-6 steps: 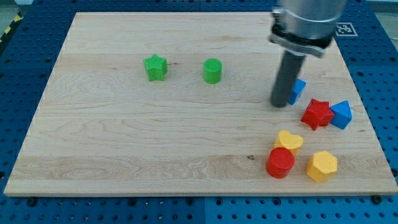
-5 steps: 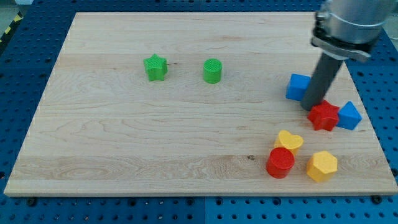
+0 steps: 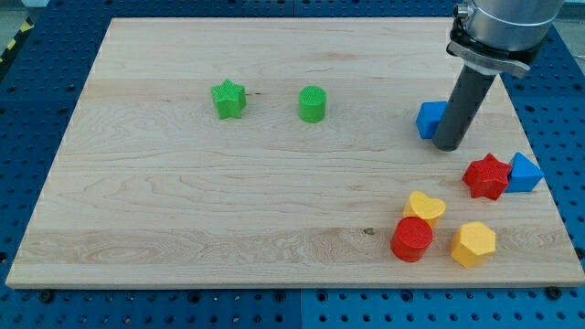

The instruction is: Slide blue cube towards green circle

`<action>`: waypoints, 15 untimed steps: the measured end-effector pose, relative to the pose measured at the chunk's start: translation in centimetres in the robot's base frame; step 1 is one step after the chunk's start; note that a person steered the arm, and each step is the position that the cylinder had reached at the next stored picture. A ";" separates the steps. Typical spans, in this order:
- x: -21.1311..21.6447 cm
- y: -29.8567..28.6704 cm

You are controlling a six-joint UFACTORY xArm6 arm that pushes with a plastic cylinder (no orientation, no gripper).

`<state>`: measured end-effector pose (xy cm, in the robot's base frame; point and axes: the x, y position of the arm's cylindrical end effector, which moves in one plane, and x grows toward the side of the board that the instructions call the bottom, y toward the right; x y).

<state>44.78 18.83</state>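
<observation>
At the view's upper right of the wooden surface (image 3: 183,228), my tip (image 3: 448,146) stands touching the right side of the blue cube (image 3: 430,120), partly covering it. There is no pincer on this arm, only the dark rod, so nothing is held. The green circle (image 3: 313,104) sits well apart to the view's left, slightly higher, with the green star (image 3: 228,99) beyond it. To do this step well, I judge the push should run leftward and a touch upward through the cube's middle (an off-centre push would likely spin it aside). Lower right, clear of that path, lie a red star (image 3: 486,176) touching a blue triangular block (image 3: 525,173), a yellow heart (image 3: 425,206), a red cylinder (image 3: 411,238) and a yellow hexagon (image 3: 473,243). Around the surface shows a blue perforated bench (image 3: 27,100).
</observation>
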 end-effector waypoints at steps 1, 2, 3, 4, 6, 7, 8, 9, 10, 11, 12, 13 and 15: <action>-0.3 0.0; -0.4 0.0; -1.4 -0.7; -2.1 -1.2; -1.9 0.9; -2.4 3.6; -3.8 3.9; -5.2 3.9; -5.2 3.9; -5.2 3.4; -5.2 1.4; -5.2 -0.8; -5.7 -4.9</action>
